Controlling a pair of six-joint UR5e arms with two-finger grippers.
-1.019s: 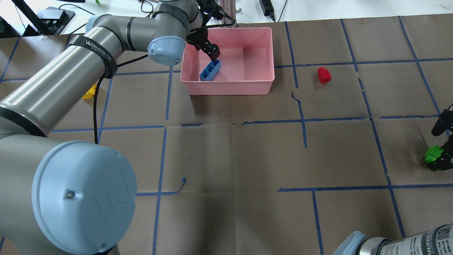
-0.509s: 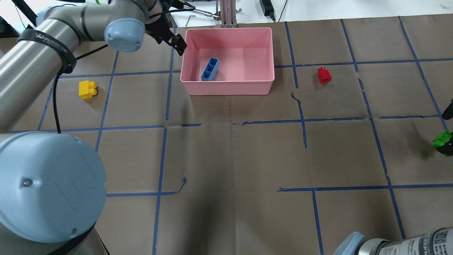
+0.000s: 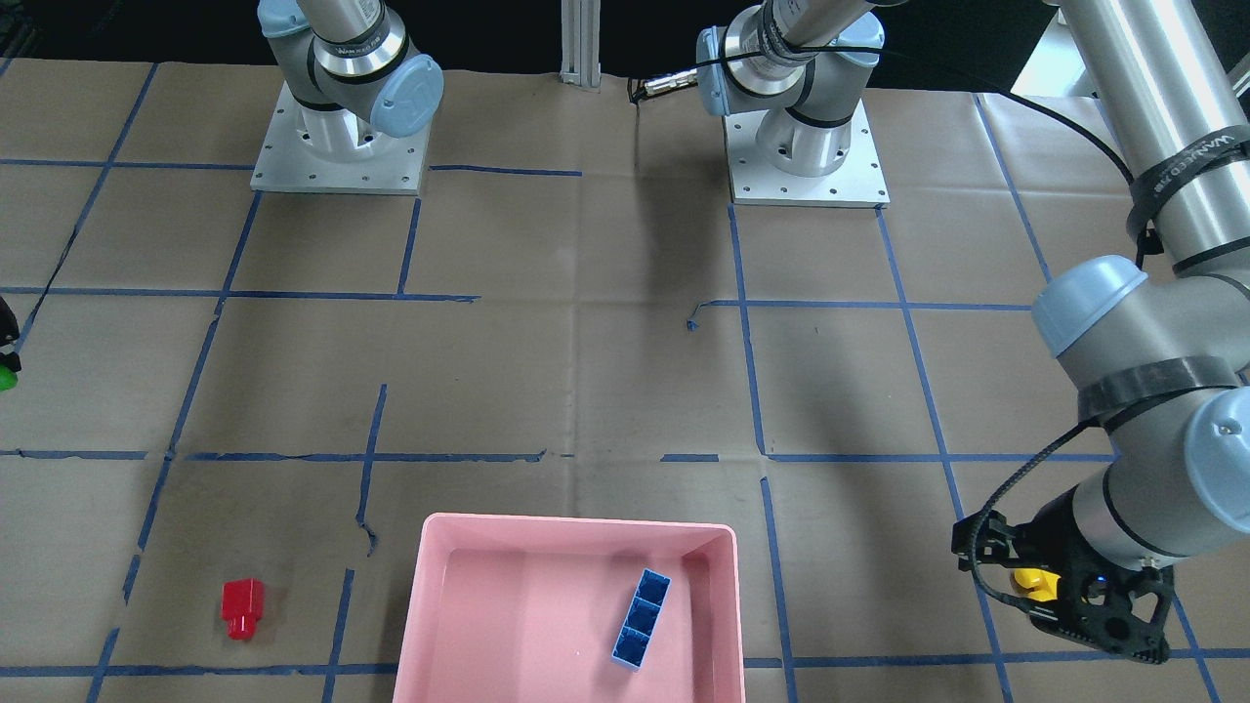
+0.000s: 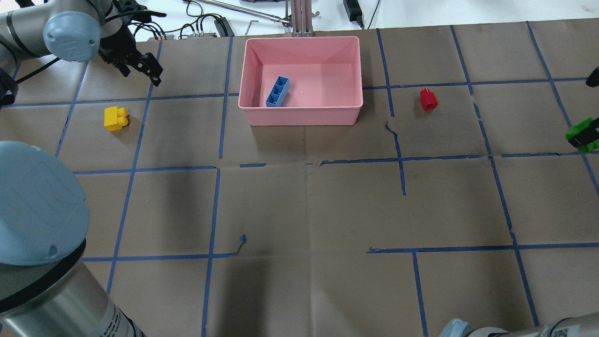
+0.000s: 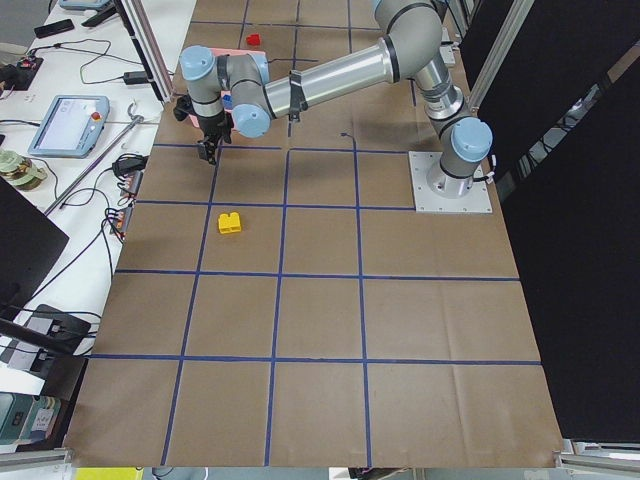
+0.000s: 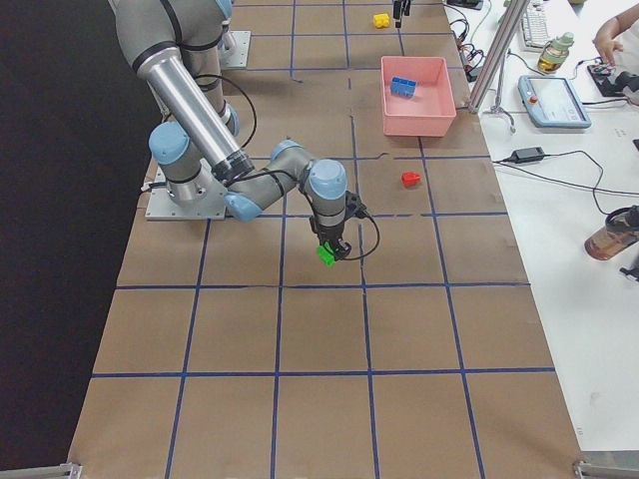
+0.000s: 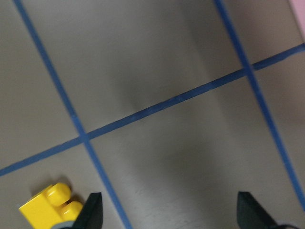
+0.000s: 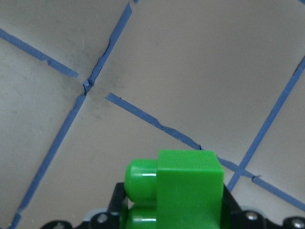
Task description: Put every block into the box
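The pink box (image 4: 299,117) stands at the table's far middle, at the bottom edge of the front view (image 3: 576,524). The blue brick (image 4: 278,91) lies inside it, left of centre. The yellow brick (image 4: 115,118) lies on the table at the far left; it also shows in the left wrist view (image 7: 50,207). My left gripper (image 4: 142,75) is open and empty, above the table just beyond and right of the yellow brick. The red brick (image 4: 428,99) sits right of the box. My right gripper (image 4: 587,135), at the right edge, is shut on the green brick (image 8: 181,191) and holds it off the table.
An aluminium post (image 4: 299,18) and cables stand just behind the box at the table's far edge. Both arm bases (image 3: 337,146) sit at the robot's side. A teach pendant (image 6: 554,100) lies on the side bench.
My left gripper has left the blue brick in the box and swung left, out over the table near the yellow brick. My right gripper has carried the green brick farther from the robot.
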